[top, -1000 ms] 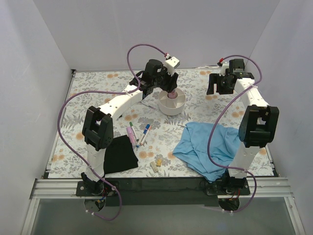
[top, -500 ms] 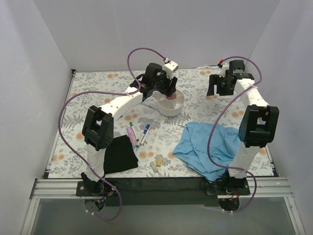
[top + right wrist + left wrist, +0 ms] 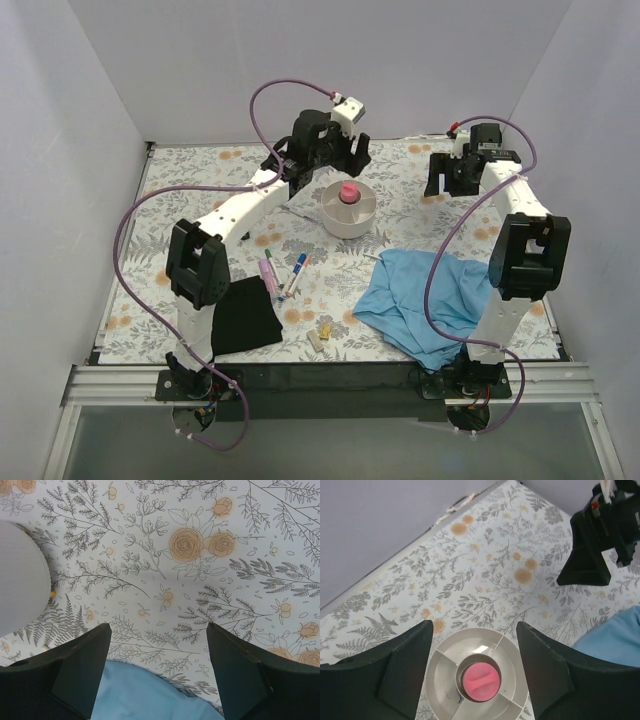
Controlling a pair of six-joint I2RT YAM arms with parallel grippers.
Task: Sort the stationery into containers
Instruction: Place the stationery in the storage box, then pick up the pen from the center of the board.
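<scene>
The white round organiser [image 3: 352, 214] stands at the back middle of the table. A pink stubby highlighter [image 3: 348, 193] stands upright in its centre cup; the left wrist view shows it [image 3: 481, 675] from above, inside the organiser [image 3: 516, 652]. My left gripper [image 3: 333, 158] hangs above and just behind the organiser, open and empty [image 3: 474, 627]. My right gripper [image 3: 447, 176] is open and empty at the back right [image 3: 157, 627]. A pink highlighter [image 3: 268, 273], a blue-capped pen [image 3: 298, 266] and a green-capped pen [image 3: 268, 254] lie front left. A pale eraser block and a small yellow-orange piece lie near the front.
A blue cloth [image 3: 420, 295] lies crumpled front right and shows under the right gripper [image 3: 145, 695]. A black cloth [image 3: 245, 315] lies by the left arm's base. White walls close in the floral table on three sides.
The left gripper lowered the pink highlighter into the organiser's centre cup, let it go, then rose and drew back. The right arm has not moved.
</scene>
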